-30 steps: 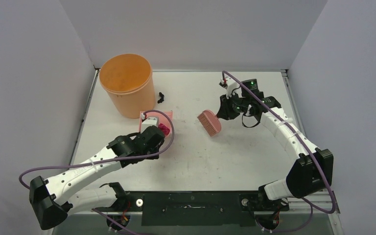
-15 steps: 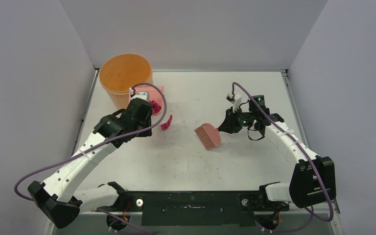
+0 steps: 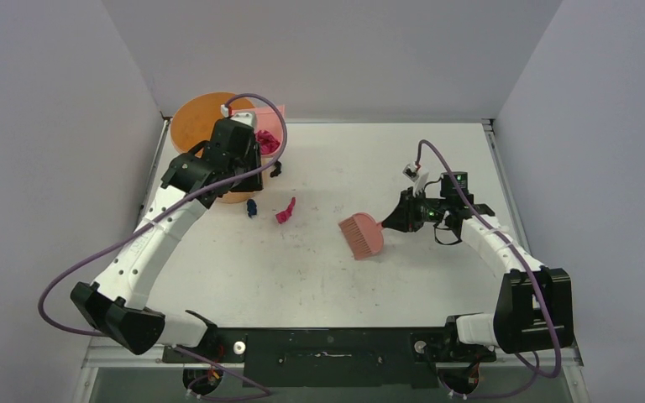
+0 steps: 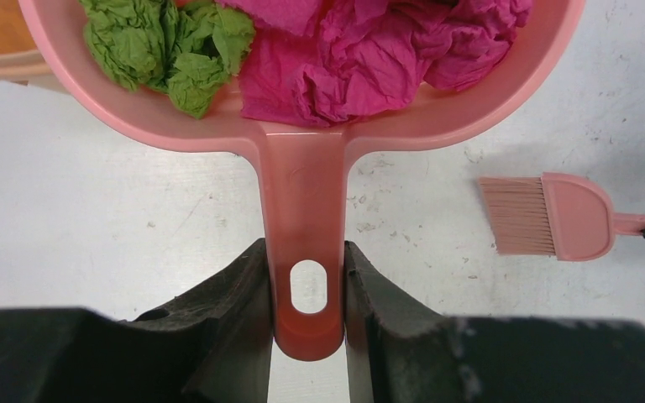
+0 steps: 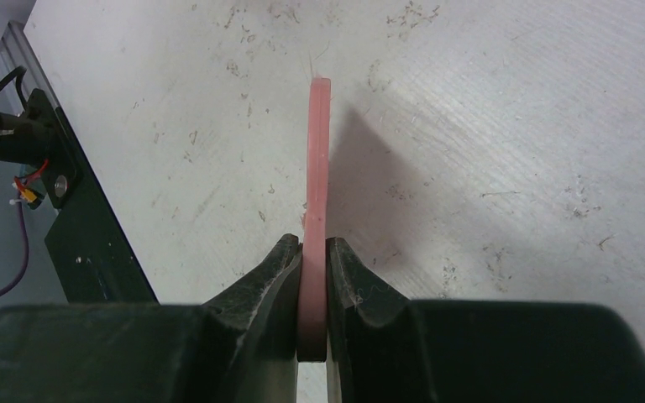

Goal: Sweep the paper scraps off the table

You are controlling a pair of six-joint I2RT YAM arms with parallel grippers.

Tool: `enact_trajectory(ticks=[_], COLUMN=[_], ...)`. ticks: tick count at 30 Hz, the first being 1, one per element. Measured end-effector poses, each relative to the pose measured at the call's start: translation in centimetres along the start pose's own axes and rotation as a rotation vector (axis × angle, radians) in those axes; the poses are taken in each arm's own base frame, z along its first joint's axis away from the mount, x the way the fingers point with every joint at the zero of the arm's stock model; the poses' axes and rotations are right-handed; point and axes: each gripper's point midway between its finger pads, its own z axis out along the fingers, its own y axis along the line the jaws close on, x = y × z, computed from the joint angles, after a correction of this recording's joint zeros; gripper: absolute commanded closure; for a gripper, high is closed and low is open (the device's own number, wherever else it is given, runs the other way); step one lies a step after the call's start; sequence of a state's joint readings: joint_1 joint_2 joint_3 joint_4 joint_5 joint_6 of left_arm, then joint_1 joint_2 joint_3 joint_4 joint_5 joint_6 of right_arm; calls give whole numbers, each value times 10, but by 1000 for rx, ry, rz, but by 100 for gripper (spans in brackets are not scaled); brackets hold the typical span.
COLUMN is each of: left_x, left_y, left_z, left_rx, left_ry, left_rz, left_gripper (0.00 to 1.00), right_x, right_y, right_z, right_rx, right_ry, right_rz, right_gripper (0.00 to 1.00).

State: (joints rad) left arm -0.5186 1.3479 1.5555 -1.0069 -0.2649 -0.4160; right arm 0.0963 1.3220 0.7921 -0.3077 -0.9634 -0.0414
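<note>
My left gripper is closed to a narrow gap on the flat handle of the pink dustpan, with one finger pressed against each side of the handle, level with its hanging hole. The overhead camera shows the dustpan lifted at the far left corner of the table, over the right part of the mouth of the tall orange bucket. Some of the paper scraps lie in the pan. A big crumpled magenta wad fills the middle and right, and a green wad touches it on the left.

Three more scraps lie on the table near the bucket. A black scrap is just beside the bucket's right side. A dark blue scrap sits at the near side of its base. A magenta scrap lies just right of the blue one, and the two do not touch.

My right gripper is clamped all the way down on the thin handle of the pink hand brush, which the wrist camera shows edge-on between the fingers. The brush head is around the middle of the table, a little toward the right edge, with its bristles at the end away from the gripper. It is apart from all three loose scraps. I cannot tell whether the bristles touch the tabletop
</note>
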Motion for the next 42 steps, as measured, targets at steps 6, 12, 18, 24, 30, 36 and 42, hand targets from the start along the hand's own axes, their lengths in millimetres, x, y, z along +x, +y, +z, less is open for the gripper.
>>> enact_trajectory(ticks=[6, 12, 18, 24, 30, 36, 42], left_x=[-19, -58, -90, -131, -142, -149, -169], left_y=[1, 6, 4, 6, 19, 17, 11], left_z=[11, 20, 33, 35, 51, 38, -4], left_rx=[32, 87, 219, 456, 750, 1062, 1267], left_ry=[11, -17, -36, -125, -161, -137, -172], left_rz=[-16, -87, -235, -522, -951, -1269, -1265], left_gripper=[100, 100, 100, 100, 100, 100, 100], right_x=[-4, 4, 8, 9, 13, 10, 10], right_y=[-8, -21, -25, -25, -26, -25, -25], right_z=[-2, 2, 6, 7, 10, 10, 10], right_rx=[5, 9, -2, -16, -31, -39, -39], right_ry=[-22, -6, 5, 10, 22, 19, 20], right_rz=[13, 73, 100, 110, 128, 115, 110], right_gripper=[95, 95, 95, 95, 95, 95, 95])
